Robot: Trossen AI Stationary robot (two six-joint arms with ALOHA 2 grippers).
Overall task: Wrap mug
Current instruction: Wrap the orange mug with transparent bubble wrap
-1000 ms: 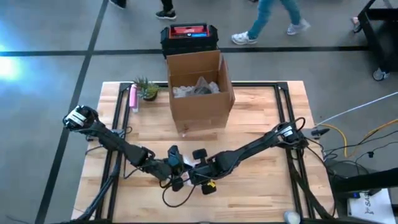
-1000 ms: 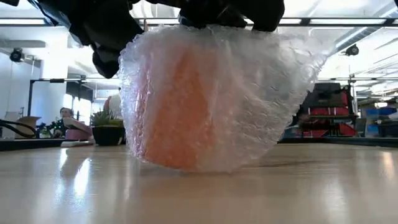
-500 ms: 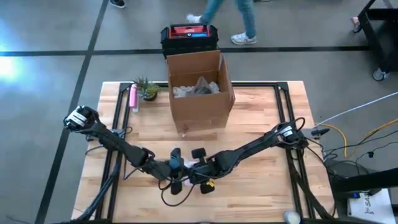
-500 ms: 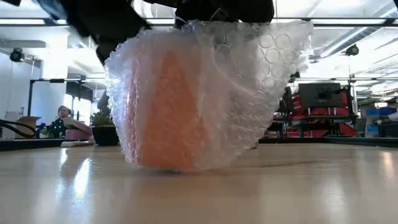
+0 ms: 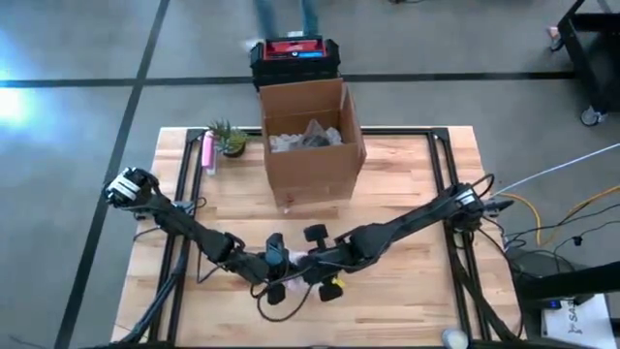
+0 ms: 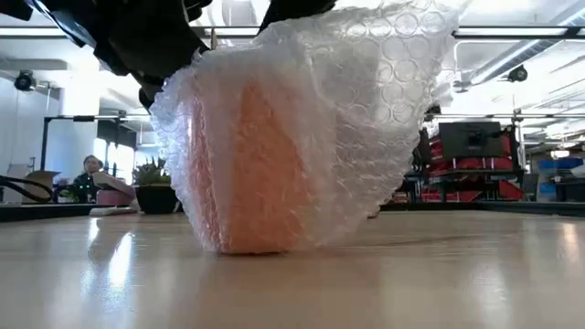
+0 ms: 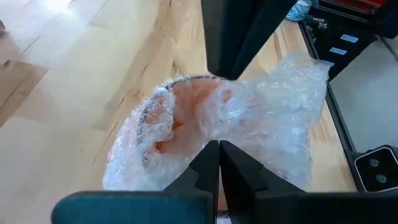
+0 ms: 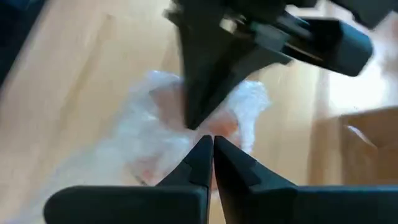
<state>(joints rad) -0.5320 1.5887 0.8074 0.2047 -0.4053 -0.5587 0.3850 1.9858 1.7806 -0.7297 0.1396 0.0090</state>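
Mug (image 6: 251,169) stands upright near the front edge of the table (image 5: 407,170), pale orange in a loose sheet of bubble wrap (image 6: 366,119) that goes around its sides, leaves the mouth partly open and is raised off the wood on one side. In the low view the wrap flares up and away to one side, lifted from above, so the mug's long axis runs vertical while the free film trails off sideways. Both grippers meet right over it: the left gripper (image 7: 219,148) comes in from the left side of the table, the right gripper (image 8: 212,142) from the right, tips almost touching each other above the mug's mouth. Each has its fingers pressed together with film at the tips, apparently pinching a fold of the wrap rather than the mug itself. Neither arm is clearly nearer; the mug sits directly beneath both. The coming move likely turns on drawing the raised flap across the open top and down the far side. Farther back, a cardboard box (image 5: 310,145) stands open with crumpled clear wrap inside. A small potted plant (image 5: 229,140) stands beside it, well apart from the work.
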